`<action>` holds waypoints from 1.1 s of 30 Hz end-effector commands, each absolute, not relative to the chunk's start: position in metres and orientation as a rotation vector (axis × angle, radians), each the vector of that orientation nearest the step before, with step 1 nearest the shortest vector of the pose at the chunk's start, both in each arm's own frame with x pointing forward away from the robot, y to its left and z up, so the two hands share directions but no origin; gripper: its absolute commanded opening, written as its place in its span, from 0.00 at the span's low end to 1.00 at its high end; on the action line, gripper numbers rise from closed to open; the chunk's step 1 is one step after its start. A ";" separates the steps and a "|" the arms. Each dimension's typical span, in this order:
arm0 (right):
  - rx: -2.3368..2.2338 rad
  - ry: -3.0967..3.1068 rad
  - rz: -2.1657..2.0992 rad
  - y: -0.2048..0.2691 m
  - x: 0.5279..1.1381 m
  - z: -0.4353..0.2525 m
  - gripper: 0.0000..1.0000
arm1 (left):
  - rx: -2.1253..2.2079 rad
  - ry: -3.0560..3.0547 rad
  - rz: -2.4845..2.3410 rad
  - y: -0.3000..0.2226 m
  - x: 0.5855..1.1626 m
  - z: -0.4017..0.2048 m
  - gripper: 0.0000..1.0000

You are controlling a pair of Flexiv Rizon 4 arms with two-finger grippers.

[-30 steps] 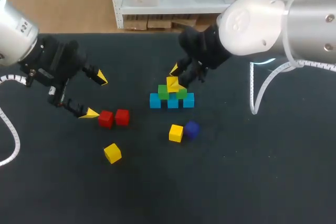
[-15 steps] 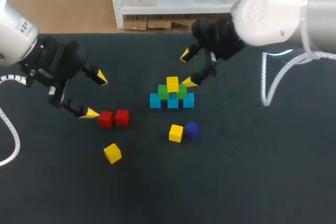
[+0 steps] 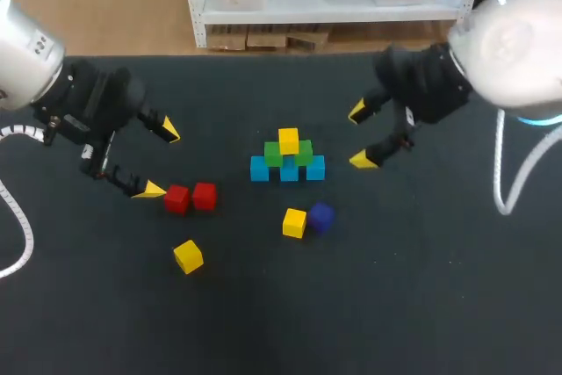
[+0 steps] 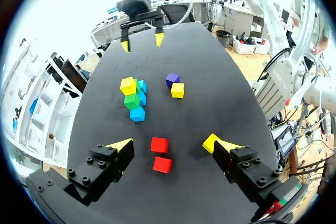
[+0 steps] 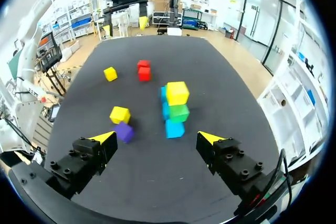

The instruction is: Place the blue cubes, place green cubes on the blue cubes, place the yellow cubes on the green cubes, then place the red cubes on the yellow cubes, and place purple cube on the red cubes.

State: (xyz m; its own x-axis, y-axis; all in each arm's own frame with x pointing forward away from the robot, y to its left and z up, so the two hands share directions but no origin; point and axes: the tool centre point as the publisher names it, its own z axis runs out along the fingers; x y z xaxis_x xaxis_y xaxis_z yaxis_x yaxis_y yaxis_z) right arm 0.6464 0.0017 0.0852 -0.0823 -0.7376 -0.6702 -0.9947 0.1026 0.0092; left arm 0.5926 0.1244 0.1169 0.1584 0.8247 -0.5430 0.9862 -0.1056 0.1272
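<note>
Three blue cubes [image 3: 289, 171] lie in a row mid-table, with two green cubes [image 3: 273, 154] on them and one yellow cube [image 3: 289, 140] on top. The stack [image 5: 177, 92] stands ahead of my right gripper [image 5: 156, 138], which is open and empty [image 3: 360, 136] to the stack's right. Two red cubes [image 3: 176, 198] sit side by side to the left. My open left gripper [image 3: 159, 160] hangs just left of them, and the red cubes [image 4: 159, 145] show between its fingertips. A loose yellow cube [image 3: 294, 222] touches the purple cube [image 3: 321, 215] in front of the stack. Another yellow cube [image 3: 188, 256] lies front left.
The black table [image 3: 421, 287] has bare room across its front and right side. My right gripper [image 4: 140, 42] shows beyond the stack in the left wrist view, and my left gripper [image 5: 125, 25] is at the far end of the table in the right wrist view.
My right gripper opened, left the yellow cube on the green cubes and drew back to the right. The left arm has not moved.
</note>
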 end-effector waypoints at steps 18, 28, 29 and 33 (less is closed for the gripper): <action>-1.697 1.902 0.693 0.063 0.574 0.036 1.00 | 1.982 1.709 -0.470 0.126 0.592 0.116 1.00; -1.758 1.916 0.735 0.102 0.569 0.018 1.00 | 1.982 1.709 -0.470 0.126 0.592 0.116 1.00; -1.764 1.918 0.736 0.105 0.568 0.016 1.00 | 1.982 1.709 -0.470 0.126 0.592 0.116 1.00; -1.783 1.927 0.741 0.112 0.569 0.008 1.00 | 1.982 1.709 -0.470 0.126 0.592 0.116 1.00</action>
